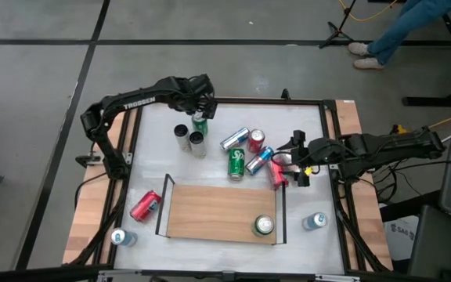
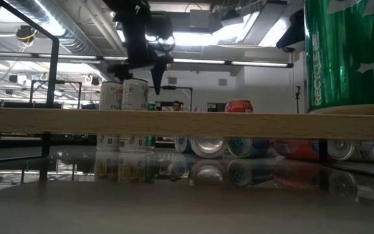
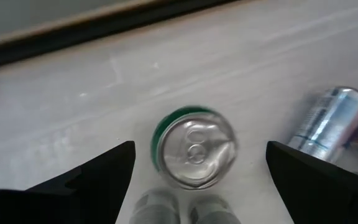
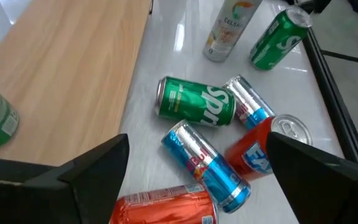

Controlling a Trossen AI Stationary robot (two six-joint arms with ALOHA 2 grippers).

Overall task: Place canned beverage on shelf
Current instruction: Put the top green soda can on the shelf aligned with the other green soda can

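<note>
Target can: the upright green can (image 3: 194, 148) stands on the desk (image 1: 304, 125) beyond the far long edge of the shelf (image 1: 218, 213), toward its left end, just beside two upright silver cans (image 1: 189, 139)
Left tool: we see the left tool (image 1: 201, 107) poised directly above that green can, its fingers (image 3: 92, 177) spread wide on either side of the can top and holding nothing
Right tool: the right tool (image 1: 294, 160) hovers off the shelf's far right corner, over a cluster of cans lying on their sides; its fingers stand open and empty too
Shelf: one green can (image 1: 263, 226) already stands near its near right corner, the rest of the board is bare
Step in hand: we judge this to be the approach for a top-down grasp of the green can
How to do it well: we would descend straight, keep the can centred between the fingers, and close below the rim; the silver cans stand close, so a drifting finger could knock them over
</note>
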